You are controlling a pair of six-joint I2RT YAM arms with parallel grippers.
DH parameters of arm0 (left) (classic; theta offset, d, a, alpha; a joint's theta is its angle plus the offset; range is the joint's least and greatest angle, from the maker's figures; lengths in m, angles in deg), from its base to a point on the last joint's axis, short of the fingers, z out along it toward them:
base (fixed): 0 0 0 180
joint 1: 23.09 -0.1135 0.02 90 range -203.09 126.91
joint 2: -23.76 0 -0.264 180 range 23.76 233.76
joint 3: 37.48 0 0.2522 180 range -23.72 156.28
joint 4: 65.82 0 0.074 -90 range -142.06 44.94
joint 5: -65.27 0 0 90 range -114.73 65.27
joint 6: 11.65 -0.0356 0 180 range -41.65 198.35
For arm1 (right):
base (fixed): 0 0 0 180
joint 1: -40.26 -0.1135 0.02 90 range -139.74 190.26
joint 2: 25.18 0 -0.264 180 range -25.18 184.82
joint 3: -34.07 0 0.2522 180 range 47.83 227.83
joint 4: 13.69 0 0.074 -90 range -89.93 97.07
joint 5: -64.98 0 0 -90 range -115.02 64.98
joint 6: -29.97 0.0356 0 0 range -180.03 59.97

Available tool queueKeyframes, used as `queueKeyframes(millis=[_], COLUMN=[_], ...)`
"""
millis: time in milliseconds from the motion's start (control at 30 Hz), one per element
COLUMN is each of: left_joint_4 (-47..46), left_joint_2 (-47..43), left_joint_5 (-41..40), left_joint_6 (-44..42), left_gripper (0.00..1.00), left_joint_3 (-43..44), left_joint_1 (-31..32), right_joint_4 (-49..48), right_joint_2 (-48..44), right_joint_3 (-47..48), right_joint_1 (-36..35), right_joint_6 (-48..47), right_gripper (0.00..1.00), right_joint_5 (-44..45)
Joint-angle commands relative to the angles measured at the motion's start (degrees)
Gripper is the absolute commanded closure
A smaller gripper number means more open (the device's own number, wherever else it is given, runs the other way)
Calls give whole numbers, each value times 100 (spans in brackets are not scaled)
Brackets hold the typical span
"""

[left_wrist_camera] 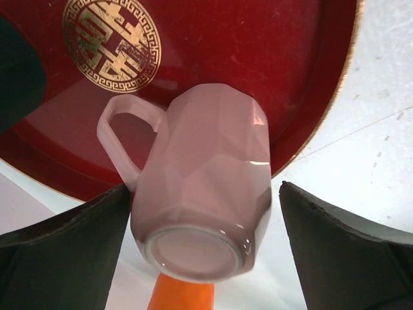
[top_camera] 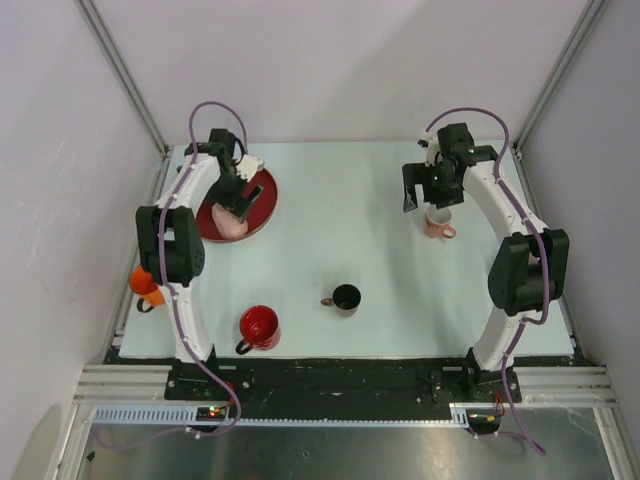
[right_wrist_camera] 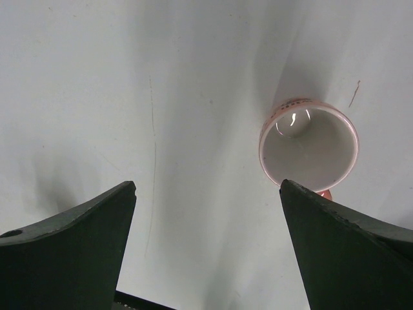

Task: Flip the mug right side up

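- The left claw point(top_camera: 238, 197) stood open over the red plate point(top_camera: 270, 190), its two dark fingers set either side of the pale pink mug point(top_camera: 232, 222).
- In the left wrist view the left claw point(left_wrist_camera: 205, 188) had one finger point(left_wrist_camera: 71, 252) right against the side of the pale pink mug point(left_wrist_camera: 206, 194), just under the handle, while the other finger stood clear of it with a gap between.
- The pale pink mug was not right side up: its round base faced the wrist camera and its faceted body ran away towards the red plate point(left_wrist_camera: 258, 51). Its handle stuck out to the left in that view.
- The mug sat at the near rim of the plate, overlapping the gold edge. I could not tell from the views whether it lay on its side or stood on its mouth.
- A gold emblem point(left_wrist_camera: 111, 35) marked the middle of the plate.
- The right claw point(top_camera: 425, 195) hung open above the pale desk point(top_camera: 340, 200) at the far right, holding nothing.
- In the right wrist view the right claw point(right_wrist_camera: 208, 184) had its fingers spread wide, and a salmon mug point(right_wrist_camera: 308, 145) stood upright on the desk, mouth up, near the right-hand finger.
- Nearer the arm bases, a black mug point(top_camera: 345, 297) and a red mug point(top_camera: 260, 326) stood upright on the desk, well apart from both claws.
- An orange mug point(top_camera: 147, 285) sat at the left edge of the desk beside the left arm.
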State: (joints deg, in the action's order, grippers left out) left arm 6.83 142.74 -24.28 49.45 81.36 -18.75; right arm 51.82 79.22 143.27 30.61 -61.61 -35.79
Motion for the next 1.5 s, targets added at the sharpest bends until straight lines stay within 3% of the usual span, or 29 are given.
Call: queueKeyframes(millis=[0,200,267,367,467,533,800,967,1200,1467], left_joint_4=[61,59,65,69,70,70,62,58,68,69], left_joint_2=[142,345,356,284,171,93,-212,-318,-659,-1398], left_joint_5=[-273,-300,-256,-210,-168,-115,640,818,1356,2556], left_joint_6=[60,135,134,51,-51,-44,315,471,756,1225], left_gripper=[0,1,5,37,82,95,100,100,100,100], left_joint_3=[-50,114,122,-45,-167,-133,629,973,1523,2007], left_joint_1=[8,6,8,6,-1,0,-33,-41,-13,154], right_joint_4=[-33,-15,7,7,20,20,-33,-786,-3120,-6431], right_joint_2=[-297,-225,-211,-237,-253,-253,-333,-542,-662,104], right_joint_3=[61,163,193,181,172,191,438,233,-337,-314], right_joint_1=[-2,-12,-11,-3,-6,-18,-283,-580,-1133,-1648], right_joint_6=[-94,-92,-100,-109,-106,-103,-22,367,1503,3870], right_gripper=[0,0,1,1,1,1,1,1,1,1], right_joint_5=[59,-20,-13,-6,10,8,-196,-958,-2405,-3397])
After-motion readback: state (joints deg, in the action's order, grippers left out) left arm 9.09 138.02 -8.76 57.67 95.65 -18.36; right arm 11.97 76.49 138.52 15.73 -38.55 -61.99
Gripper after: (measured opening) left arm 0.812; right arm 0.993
